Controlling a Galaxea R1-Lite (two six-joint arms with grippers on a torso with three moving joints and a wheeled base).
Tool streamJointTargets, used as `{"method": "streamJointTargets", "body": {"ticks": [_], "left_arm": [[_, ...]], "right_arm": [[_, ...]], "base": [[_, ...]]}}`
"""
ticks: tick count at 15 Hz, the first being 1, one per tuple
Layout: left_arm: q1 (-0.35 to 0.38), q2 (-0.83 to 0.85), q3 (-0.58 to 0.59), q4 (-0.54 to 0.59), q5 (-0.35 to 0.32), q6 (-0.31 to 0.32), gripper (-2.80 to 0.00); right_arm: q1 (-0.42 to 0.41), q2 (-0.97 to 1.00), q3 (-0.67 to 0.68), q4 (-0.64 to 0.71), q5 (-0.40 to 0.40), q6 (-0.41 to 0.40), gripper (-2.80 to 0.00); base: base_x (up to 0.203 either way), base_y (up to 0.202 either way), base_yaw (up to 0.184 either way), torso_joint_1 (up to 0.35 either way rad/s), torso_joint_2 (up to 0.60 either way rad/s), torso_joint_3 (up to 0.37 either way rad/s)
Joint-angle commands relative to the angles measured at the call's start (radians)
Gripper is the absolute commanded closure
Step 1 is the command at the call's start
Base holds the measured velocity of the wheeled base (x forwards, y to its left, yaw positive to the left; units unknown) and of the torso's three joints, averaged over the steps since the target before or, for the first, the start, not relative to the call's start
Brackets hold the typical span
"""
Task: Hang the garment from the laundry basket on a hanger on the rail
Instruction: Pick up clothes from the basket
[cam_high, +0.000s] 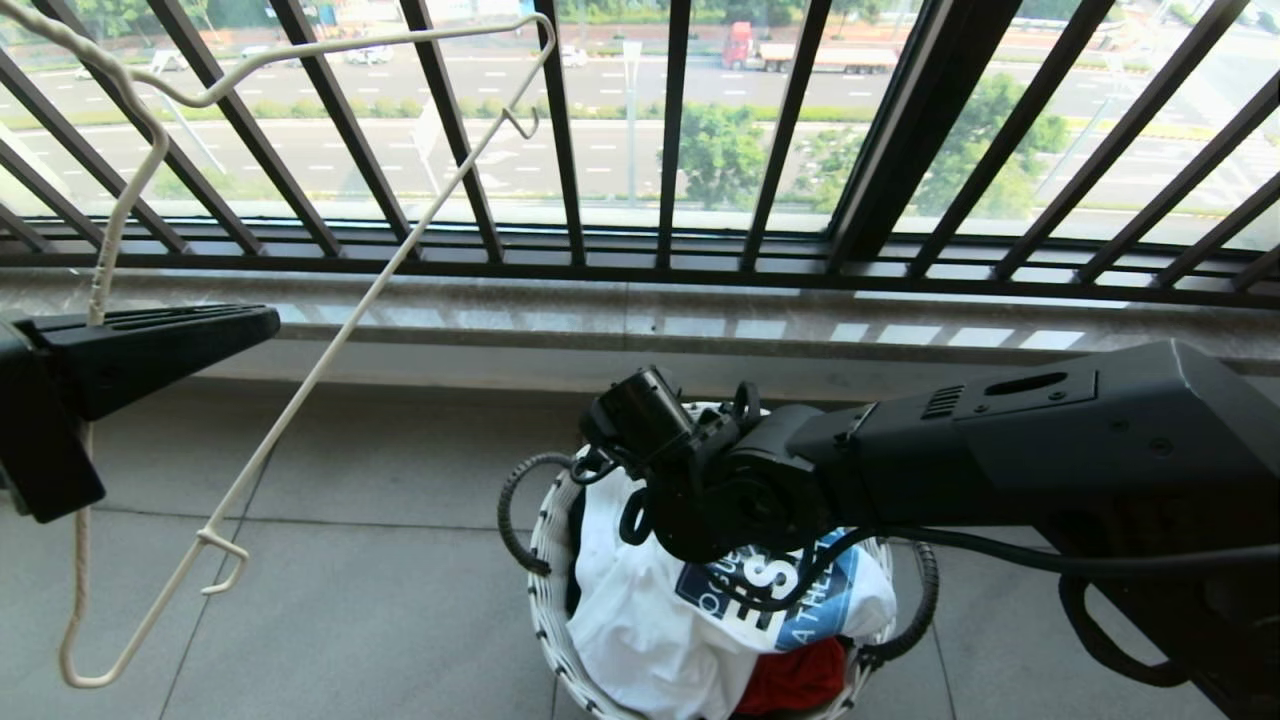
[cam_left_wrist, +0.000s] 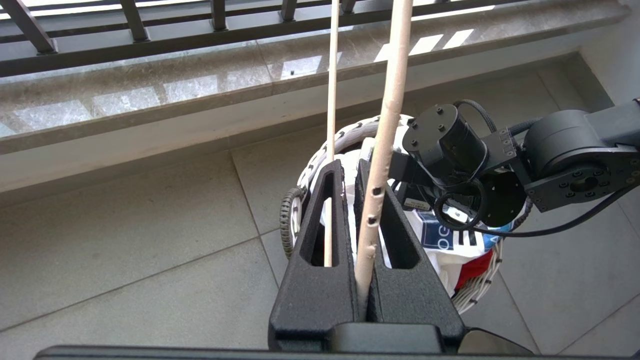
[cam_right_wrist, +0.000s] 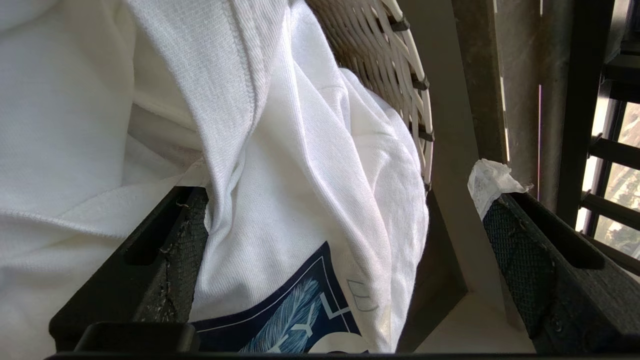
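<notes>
The small round white woven laundry basket (cam_high: 548, 590) holds the white T-shirt with a dark blue chest graphic (cam_right_wrist: 310, 200), a fold lying between the right end effector's (cam_right_wrist: 345, 220) wide-apart fingers. The left end effector (cam_left_wrist: 356, 200) is clamped on the thin cream-white wire hanger (cam_high: 330, 345).

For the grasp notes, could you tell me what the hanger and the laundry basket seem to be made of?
The hanger: probably wire under a matte cream coating, thin and chipped near the left gripper. The laundry basket: woven white strips, likely plastic or painted wicker, with a slight sheen.
</notes>
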Motion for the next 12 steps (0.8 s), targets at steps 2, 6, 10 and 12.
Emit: {"method": "streamJointTargets", "body": {"ticks": [2, 6, 10, 12], "left_arm": [[0.000, 0.000, 0.000, 0.000, -0.001, 0.000, 0.00], [0.000, 0.001, 0.000, 0.000, 0.000, 0.000, 0.00], [0.001, 0.001, 0.000, 0.000, 0.000, 0.000, 0.00], [0.000, 0.001, 0.000, 0.000, 0.000, 0.000, 0.00]], "right_arm": [[0.017, 0.043, -0.055, -0.081, -0.005, -0.004, -2.80], [0.042, 0.090, -0.106, -0.122, -0.003, -0.004, -2.80], [0.051, 0.128, -0.143, -0.162, -0.003, -0.004, -2.80], [0.058, 0.133, -0.163, -0.162, -0.003, -0.004, -2.80]], "base": [[0.000, 0.000, 0.000, 0.000, 0.00, 0.000], [0.000, 0.000, 0.000, 0.000, 0.00, 0.000], [0.000, 0.000, 0.000, 0.000, 0.00, 0.000], [0.000, 0.000, 0.000, 0.000, 0.00, 0.000]]}}
